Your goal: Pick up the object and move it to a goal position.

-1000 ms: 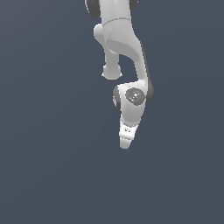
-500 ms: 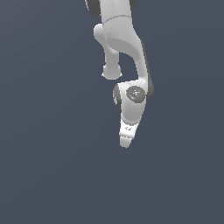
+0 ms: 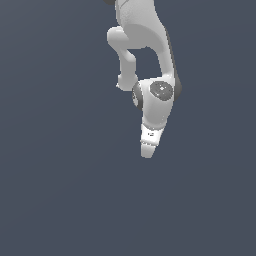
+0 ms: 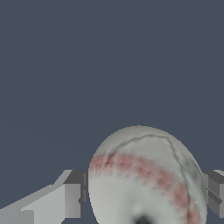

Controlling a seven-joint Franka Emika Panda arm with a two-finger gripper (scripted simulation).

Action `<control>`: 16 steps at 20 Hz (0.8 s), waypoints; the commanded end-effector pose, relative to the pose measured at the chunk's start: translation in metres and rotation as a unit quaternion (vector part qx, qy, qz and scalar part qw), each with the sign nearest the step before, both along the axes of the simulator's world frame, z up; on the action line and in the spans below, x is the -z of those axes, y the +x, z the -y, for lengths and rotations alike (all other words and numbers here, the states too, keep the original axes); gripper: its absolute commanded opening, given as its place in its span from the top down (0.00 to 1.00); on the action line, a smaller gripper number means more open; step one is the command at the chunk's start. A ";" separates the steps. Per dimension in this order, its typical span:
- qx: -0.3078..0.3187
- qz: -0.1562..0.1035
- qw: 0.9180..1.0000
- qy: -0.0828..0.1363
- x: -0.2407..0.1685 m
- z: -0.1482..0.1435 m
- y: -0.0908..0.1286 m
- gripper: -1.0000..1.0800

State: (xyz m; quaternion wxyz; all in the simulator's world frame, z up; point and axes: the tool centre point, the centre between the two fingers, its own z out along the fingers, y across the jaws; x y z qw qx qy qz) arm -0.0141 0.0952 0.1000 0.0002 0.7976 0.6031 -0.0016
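Note:
In the wrist view the greyish-white ball with reddish seam marks fills the space between my gripper's two fingers. One grey finger touches one side of it and the other finger touches the opposite side. My gripper is shut on the ball. In the exterior view the white arm hangs down from the top with the hand pointing downward. The ball is hidden behind the hand there.
A plain dark blue-grey surface fills the background of both views. No other objects, containers or edges show.
The hand has risen slightly in the exterior view. The arm's pose is otherwise almost the same.

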 end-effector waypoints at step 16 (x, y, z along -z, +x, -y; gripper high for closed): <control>0.000 0.001 1.000 0.001 -0.114 -0.033 -0.052 1.00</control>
